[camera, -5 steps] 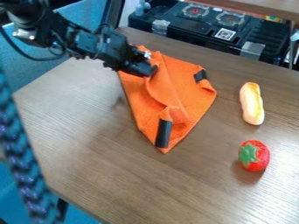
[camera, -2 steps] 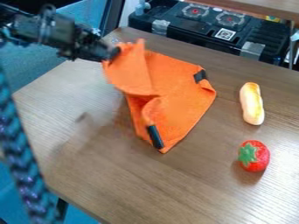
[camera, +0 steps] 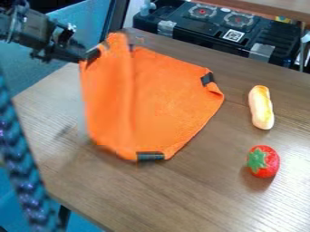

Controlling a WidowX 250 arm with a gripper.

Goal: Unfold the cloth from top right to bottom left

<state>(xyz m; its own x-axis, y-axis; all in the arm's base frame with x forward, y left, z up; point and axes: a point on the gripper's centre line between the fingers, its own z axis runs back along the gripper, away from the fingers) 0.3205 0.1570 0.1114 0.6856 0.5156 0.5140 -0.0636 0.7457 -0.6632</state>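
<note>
The black gripper (camera: pixel 91 55) hangs over the table's upper left edge, shut on the upper left corner of the orange cloth (camera: pixel 148 99). That side of the cloth is lifted and drapes down in a long vertical fold, while the right part lies spread on the wood. Black patches mark the cloth at its right corner, at its bottom edge and beside the gripper.
A yellow-white bread-like toy (camera: pixel 261 107) lies on the table (camera: pixel 200 195) at the right, with a red strawberry (camera: pixel 263 161) below it. A black toy stove (camera: pixel 221 29) stands behind the table. A blue braided cord (camera: pixel 23 167) runs down the left foreground.
The gripper has moved left with the cloth's corner, lifting and opening out the left part. The bottom black patch has turned from upright to nearly level. Bread and strawberry have stayed put.
</note>
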